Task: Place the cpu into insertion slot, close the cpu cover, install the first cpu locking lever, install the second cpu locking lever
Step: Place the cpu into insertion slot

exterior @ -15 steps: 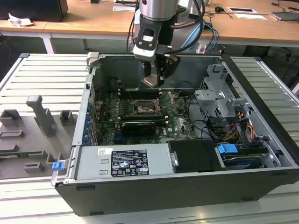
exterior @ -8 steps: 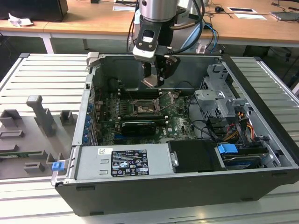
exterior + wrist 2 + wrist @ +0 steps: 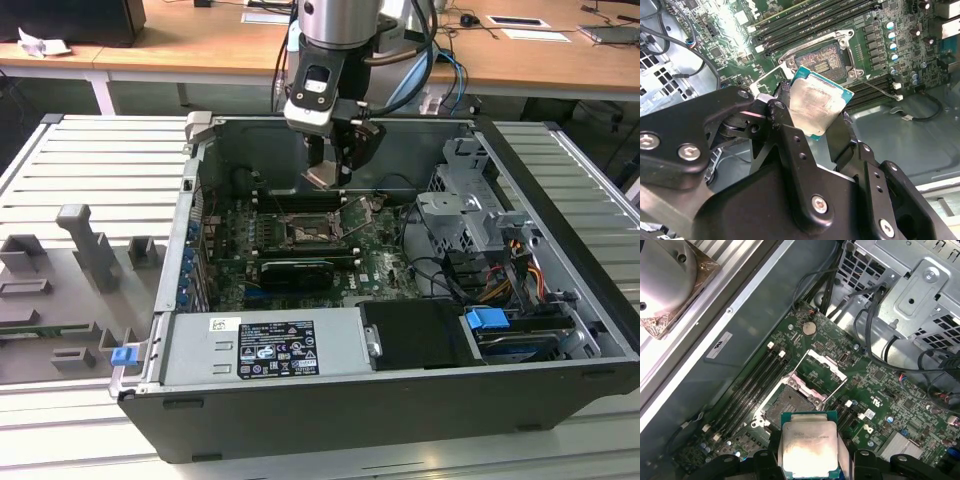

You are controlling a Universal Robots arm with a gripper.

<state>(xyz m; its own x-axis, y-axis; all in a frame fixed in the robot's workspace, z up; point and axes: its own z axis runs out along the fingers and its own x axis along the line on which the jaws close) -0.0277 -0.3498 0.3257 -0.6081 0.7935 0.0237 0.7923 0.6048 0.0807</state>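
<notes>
**The cpu (image 3: 321,178) clamped above the bare insertion slot (image 3: 310,232)**

In the exterior view, grey fixture blocks (image 3: 90,250) sit at the left. Inside the open computer case (image 3: 400,400), the gripper (image 3: 332,170) pinches the cpu by its edges, clear of the slot. In the first wrist view the cpu cover (image 3: 822,372) is swung open.

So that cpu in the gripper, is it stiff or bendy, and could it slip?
Likely stiff: the cpu sits flat and unbent in the gripper. Held by its edges, its smooth metal could slip. Probably light, being thin.

One cpu (image 3: 809,447), one insertion slot (image 3: 790,402) (square), one cpu cover (image 3: 829,364).
</notes>
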